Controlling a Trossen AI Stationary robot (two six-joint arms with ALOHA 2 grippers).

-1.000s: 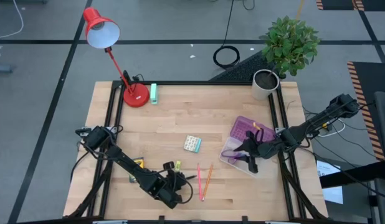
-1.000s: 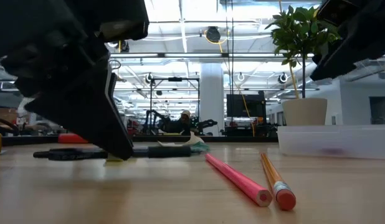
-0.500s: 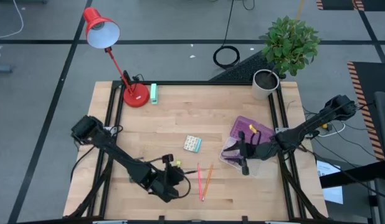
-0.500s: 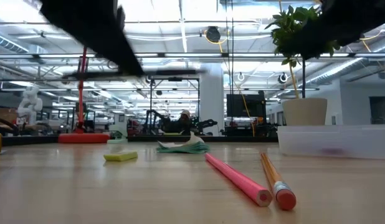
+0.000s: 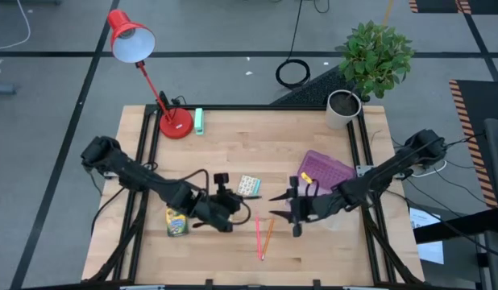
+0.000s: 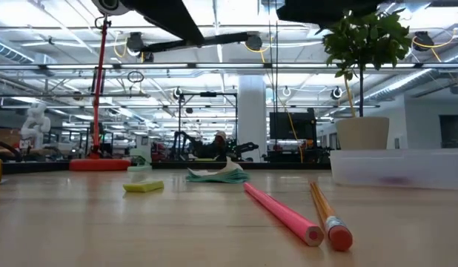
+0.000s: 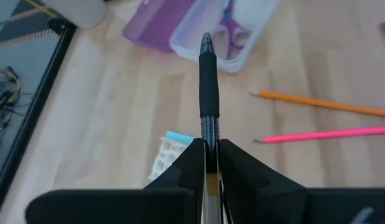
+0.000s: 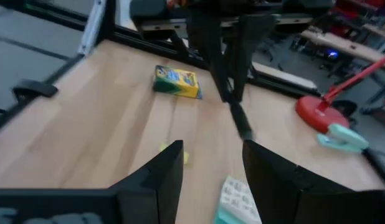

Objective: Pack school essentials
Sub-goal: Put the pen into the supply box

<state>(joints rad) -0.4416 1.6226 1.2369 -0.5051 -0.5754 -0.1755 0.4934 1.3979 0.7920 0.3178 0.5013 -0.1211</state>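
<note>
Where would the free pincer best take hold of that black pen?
Probably on the bare front half of the pen, coming head-on from its tip side. The left pincer clamps the rear end, so the pen juts out level in the air toward the open right pincer, whose fingers could close across the slim barrel.

Lamp (image 5: 173,122) at the table's back left corner, plant pot (image 5: 343,108) back right, crayon box (image 5: 176,221) front left, pencils (image 5: 263,234) side by side front centre, open case (image 5: 323,171) to their right

Partly hidden scissors and pen

Scissors (image 7: 228,32) blurred inside clear case (image 7: 242,43); black pen (image 7: 208,93) tail buried between left gripper (image 7: 208,163) fingers.
</note>
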